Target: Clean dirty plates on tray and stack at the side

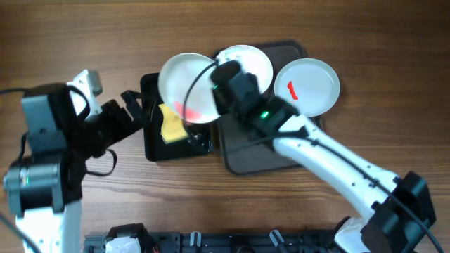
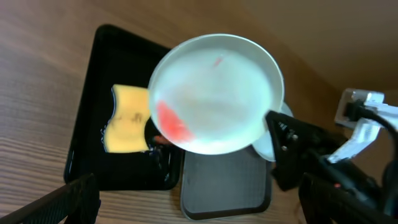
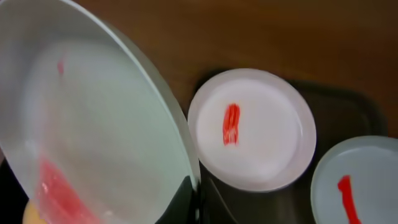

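The right claw (image 1: 221, 77) is clenched on the rim of a red-smeared plate (image 1: 184, 88), tilting it over the sponge (image 1: 171, 125) in the black tub (image 1: 156, 146) beside it. Past the tub, the left claw (image 1: 133, 105) hangs spread and empty. Behind the right claw, two smeared plates (image 1: 253, 56) wait at the tray (image 1: 260, 151). This looks like the first plate's wiping step. Next, the left claw should grip the sponge.

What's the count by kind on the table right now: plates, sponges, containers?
Plates: 3 (held plate, centre plate, outer plate)
Sponge: 1
Black tub: 1
Tray: 1
Total: 6
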Controlling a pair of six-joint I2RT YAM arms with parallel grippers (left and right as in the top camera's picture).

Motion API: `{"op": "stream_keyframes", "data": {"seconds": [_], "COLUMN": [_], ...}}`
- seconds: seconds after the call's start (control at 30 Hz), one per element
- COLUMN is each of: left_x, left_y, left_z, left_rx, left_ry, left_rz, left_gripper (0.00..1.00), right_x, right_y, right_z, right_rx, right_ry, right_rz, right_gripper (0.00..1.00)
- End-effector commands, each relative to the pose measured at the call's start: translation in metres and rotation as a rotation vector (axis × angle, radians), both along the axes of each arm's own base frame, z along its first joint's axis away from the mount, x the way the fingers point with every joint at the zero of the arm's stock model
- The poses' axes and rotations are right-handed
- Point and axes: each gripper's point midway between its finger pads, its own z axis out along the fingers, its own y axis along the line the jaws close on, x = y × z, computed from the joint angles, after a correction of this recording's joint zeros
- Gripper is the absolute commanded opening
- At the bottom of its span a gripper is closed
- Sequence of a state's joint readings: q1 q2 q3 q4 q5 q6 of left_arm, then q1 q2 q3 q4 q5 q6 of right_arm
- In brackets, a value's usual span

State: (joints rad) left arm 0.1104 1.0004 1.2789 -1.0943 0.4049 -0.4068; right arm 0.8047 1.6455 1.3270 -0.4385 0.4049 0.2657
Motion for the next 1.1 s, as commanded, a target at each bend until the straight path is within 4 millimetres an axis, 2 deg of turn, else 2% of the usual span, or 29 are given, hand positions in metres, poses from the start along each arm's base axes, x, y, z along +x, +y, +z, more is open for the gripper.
{"op": "stream_keyframes", "data": {"seconds": [0.0, 0.2, 0.4, 0.8, 1.07], "left_x": [-0.006, -0.008, -0.007, -0.006, -0.006], "left_y": [0.011, 0.011, 0.011, 0.011, 0.011], "left_z": [0.015, 0.017, 0.014, 0.014, 0.014], "left_rx": [0.064, 0.067, 0.066, 0.066, 0.066], "left_ry": [-0.066, -0.073, -0.062, -0.06, -0.06], "left_rz": [0.038, 0.041, 0.04, 0.04, 0.04], "left_gripper": [1.0, 1.0, 1.0, 1.0, 1.0], "right_x": [-0.002, -0.017, -0.029, -0.029, -0.031], "right_y": [-0.003, 0.0, 0.004, 0.004, 0.013], "right_z": [0.035, 0.054, 0.066, 0.076, 0.084], "right_rx": [-0.196, -0.36, -0.404, -0.447, -0.441], "right_ry": [-0.208, -0.321, -0.383, -0.423, -0.457], "right_rz": [-0.053, -0.054, -0.086, -0.089, -0.07], "right_gripper": [0.04, 0.04, 0.04, 0.04, 0.04]}}
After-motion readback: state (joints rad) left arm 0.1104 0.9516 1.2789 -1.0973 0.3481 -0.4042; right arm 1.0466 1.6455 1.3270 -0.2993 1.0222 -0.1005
